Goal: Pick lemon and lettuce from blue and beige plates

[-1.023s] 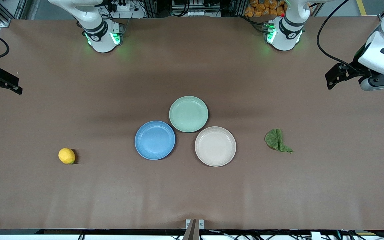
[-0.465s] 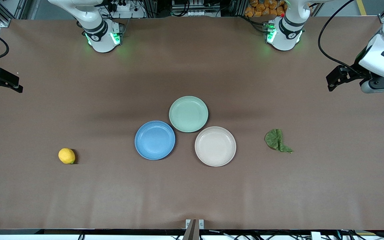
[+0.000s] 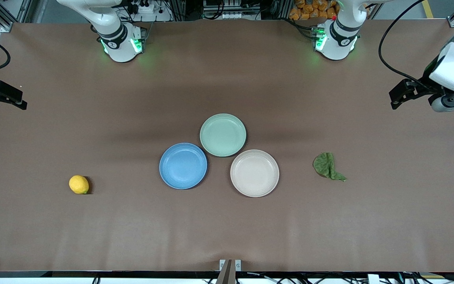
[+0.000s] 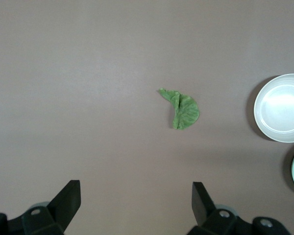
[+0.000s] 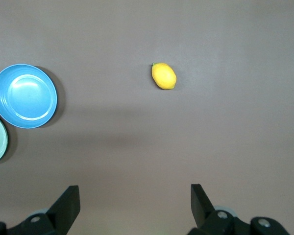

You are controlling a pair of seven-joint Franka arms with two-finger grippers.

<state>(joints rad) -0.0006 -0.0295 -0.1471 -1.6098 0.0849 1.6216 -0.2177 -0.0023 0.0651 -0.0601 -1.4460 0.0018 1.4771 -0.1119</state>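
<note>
The lemon (image 3: 79, 184) lies on the bare table toward the right arm's end; it also shows in the right wrist view (image 5: 163, 76). The lettuce (image 3: 327, 166) lies on the bare table toward the left arm's end, beside the beige plate (image 3: 254, 173); the left wrist view shows the lettuce (image 4: 182, 108) too. The blue plate (image 3: 183, 166) and the beige plate are empty. My left gripper (image 3: 397, 96) is open and empty, high over the table's left-arm end. My right gripper (image 3: 8, 97) is open and empty over the right-arm end.
An empty pale mint-green plate (image 3: 223, 135) touches the blue and beige plates, farther from the front camera. The two arm bases (image 3: 121, 43) stand along the table's back edge. A black cable (image 3: 388, 47) hangs by the left arm.
The left gripper has drifted a little farther toward the left arm's end of the table. The right gripper, lemon, lettuce and plates have not moved.
</note>
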